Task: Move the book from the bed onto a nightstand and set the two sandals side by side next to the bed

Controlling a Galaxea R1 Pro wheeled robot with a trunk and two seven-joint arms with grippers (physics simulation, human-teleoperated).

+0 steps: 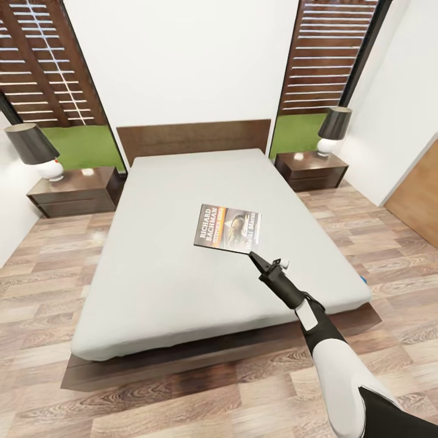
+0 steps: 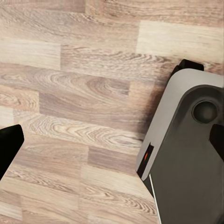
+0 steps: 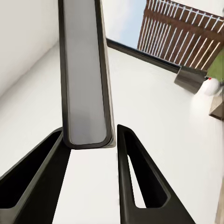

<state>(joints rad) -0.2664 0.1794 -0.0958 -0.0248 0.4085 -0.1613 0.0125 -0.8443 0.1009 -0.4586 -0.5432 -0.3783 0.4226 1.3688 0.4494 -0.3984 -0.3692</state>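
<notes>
The book (image 1: 227, 227), dark with an orange band and white "RICHARD BACHMAN" lettering, is held in the air above the off-white mattress of the bed (image 1: 170, 274), right of the middle. My right gripper (image 1: 252, 255) reaches in from the lower right and meets the book's near corner. In the right wrist view the book (image 3: 84, 70) stands edge-on between the two black fingers (image 3: 128, 158) of the right gripper (image 3: 89, 131), which are closed against it. My left gripper (image 2: 112, 140) hangs open over the wood floor. A sliver of bright blue (image 1: 363, 280) shows on the floor at the bed's right side, too small to identify.
A dark nightstand (image 1: 76, 191) with a lamp (image 1: 33, 149) stands left of the headboard, and another nightstand (image 1: 311, 169) with a lamp (image 1: 333, 129) stands right of it. Slatted windows flank the white wall. The robot's grey base (image 2: 186, 158) sits on the plank floor.
</notes>
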